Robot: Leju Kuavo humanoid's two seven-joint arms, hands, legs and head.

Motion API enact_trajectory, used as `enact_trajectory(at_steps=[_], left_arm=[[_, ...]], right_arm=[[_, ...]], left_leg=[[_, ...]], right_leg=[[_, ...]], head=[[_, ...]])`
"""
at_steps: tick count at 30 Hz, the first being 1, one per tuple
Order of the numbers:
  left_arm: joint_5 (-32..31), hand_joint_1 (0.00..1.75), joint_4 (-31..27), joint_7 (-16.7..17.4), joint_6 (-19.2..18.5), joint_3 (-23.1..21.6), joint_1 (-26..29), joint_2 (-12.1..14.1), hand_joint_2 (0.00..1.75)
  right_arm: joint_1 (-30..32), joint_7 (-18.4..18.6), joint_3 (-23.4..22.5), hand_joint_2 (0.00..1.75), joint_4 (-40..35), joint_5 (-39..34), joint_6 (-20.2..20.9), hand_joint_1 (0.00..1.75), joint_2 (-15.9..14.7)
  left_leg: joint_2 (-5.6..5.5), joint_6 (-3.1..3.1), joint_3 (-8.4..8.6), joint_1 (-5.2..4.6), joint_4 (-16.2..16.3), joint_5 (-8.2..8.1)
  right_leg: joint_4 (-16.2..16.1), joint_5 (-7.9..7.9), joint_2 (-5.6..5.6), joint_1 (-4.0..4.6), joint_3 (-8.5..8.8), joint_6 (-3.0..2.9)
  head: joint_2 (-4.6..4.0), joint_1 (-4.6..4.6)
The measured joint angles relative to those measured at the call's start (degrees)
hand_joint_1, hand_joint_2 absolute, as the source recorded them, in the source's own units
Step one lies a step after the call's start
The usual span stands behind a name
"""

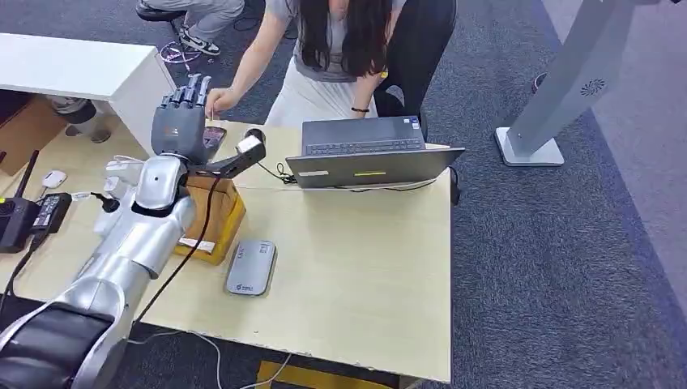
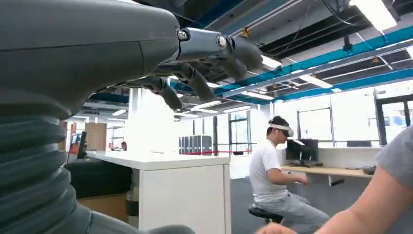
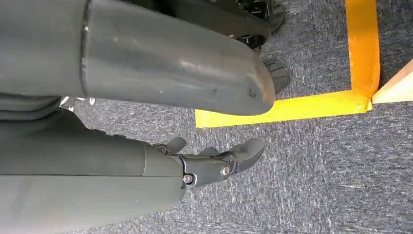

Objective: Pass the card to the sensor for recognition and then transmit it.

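One card [image 1: 214,136] held flat at left hand [image 1: 181,121], thumb side, person's hand [image 1: 219,102] touching its far edge (long axis unclear). One grey sensor [image 1: 251,267] on table [image 1: 364,267]. Right hand [image 3: 214,163] hangs, fingers loosely apart, holding nothing.

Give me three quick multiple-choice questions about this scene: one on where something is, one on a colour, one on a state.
1. Where is the grey device? A on the table; B on the floor; C on a chair.
2. The floor tape is: A blue; B yellow; C white.
3. The laptop is: A shut; B open; C upside down.

Answers: 1 A, it lies flat on the tabletop beside the wooden box. 2 B, a yellow corner on the grey carpet. 3 B, its keyboard shows.
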Motion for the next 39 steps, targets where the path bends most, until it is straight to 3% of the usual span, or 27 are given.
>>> enact_trajectory(at_steps=[4, 8, 12, 16, 20, 24, 27, 30, 32, 35, 39], left_arm=[[1.8, 0.00, -4.9, -2.8, 0.7, 0.0, 3.8, -0.4, 1.75], [4.8, 0.00, -17.3, -5.2, -0.1, 0.0, 12.2, -0.5, 1.75], [7.2, 0.00, -33.6, -7.4, -1.0, -0.2, 25.9, 0.4, 1.75], [7.4, 0.00, -47.1, -10.1, 2.2, -0.2, 41.8, 2.1, 1.75], [7.9, 0.00, -54.8, -10.4, 3.2, -0.1, 52.8, 3.7, 1.75], [8.4, 0.00, -58.0, -9.5, 1.3, 0.6, 57.3, 4.9, 1.75], [8.3, 0.00, -58.5, -7.9, -2.1, 2.1, 58.6, 5.4, 1.75], [8.3, 0.00, -58.6, -7.7, -2.9, 3.6, 59.0, 5.8, 1.75], [8.2, 0.00, -58.6, -7.6, -3.4, 4.0, 59.2, 6.0, 1.75], [7.9, 0.00, -58.5, -4.9, -8.5, 5.4, 58.9, 6.3, 1.75], [8.5, 0.00, -55.5, -3.8, -11.9, 7.8, 55.3, 6.7, 1.75]], right_arm=[[0.2, -0.7, 0.0, 0.00, 0.0, -0.4, 0.0, 0.00, 0.0], [0.9, -2.0, -0.9, 0.00, 0.0, -1.8, 0.0, 0.00, 0.0], [1.5, -3.2, -3.0, 0.00, 0.0, -4.4, -0.3, 0.00, 0.0], [1.9, -4.7, -5.6, 0.00, 0.0, -6.4, -0.1, 0.00, 0.0], [2.1, -4.9, -7.6, 0.00, 0.0, -6.9, -0.2, 0.00, 0.0], [2.1, -4.9, -8.7, 0.00, 0.0, -6.8, -0.1, 0.00, 0.0], [2.0, -4.9, -9.1, 0.00, 0.0, -6.3, -0.1, 0.00, 0.0], [2.0, -4.9, -9.4, 0.00, 0.0, -6.2, -0.1, 0.00, 0.0], [2.0, -4.9, -9.6, 0.00, 0.0, -6.1, 0.0, 0.00, 0.0], [2.0, -4.8, -9.7, 0.00, 0.0, -5.3, 0.1, 0.00, 0.0], [1.9, -4.2, -9.7, 0.00, 0.0, -4.0, 0.5, 0.00, 0.0]], left_leg=[[0.01, 0.00, 0.00, -0.01, 0.0, -0.01], [0.03, 0.00, -0.05, -0.01, 0.0, -0.07], [0.26, -0.03, -0.04, -0.03, 0.0, -0.24], [0.41, -0.06, 0.01, -0.02, 0.0, -0.41], [0.22, -0.08, -0.04, 0.00, 0.0, -0.44], [0.13, -0.10, -0.02, 0.02, 0.0, -0.41], [0.09, -0.14, 0.05, 0.03, 0.0, -0.38], [0.07, -0.12, 0.07, 0.03, 0.0, -0.35], [0.06, -0.12, 0.07, 0.03, 0.0, -0.35], [0.05, -0.12, 0.07, 0.02, 0.0, -0.35], [0.00, -0.14, 0.07, 0.03, 0.0, -0.34]], right_leg=[[0.0, 0.00, 0.02, 0.00, 0.00, 0.00], [0.0, -0.05, 0.06, 0.00, -0.03, -0.02], [0.0, -0.13, 0.24, -0.01, -0.07, -0.03], [0.0, -0.29, 0.37, -0.01, -0.11, -0.01], [0.0, -0.39, 0.17, -0.01, -0.09, -0.05], [0.0, -0.39, 0.08, -0.01, -0.05, -0.06], [0.0, -0.38, 0.07, 0.00, 0.02, -0.07], [0.0, -0.37, 0.06, 0.00, 0.05, -0.08], [0.0, -0.37, 0.06, 0.00, 0.05, -0.08], [0.0, -0.37, 0.06, 0.00, 0.03, -0.08], [0.0, -0.36, -0.01, 0.00, 0.06, -0.09]], head=[[0.00, -0.02], [0.00, 0.00], [-0.02, 0.00], [0.00, -0.04], [0.00, 0.00], [0.00, -0.02], [0.00, -0.02], [0.00, -0.02], [0.00, -0.02], [0.00, -0.02], [0.00, 0.00]])
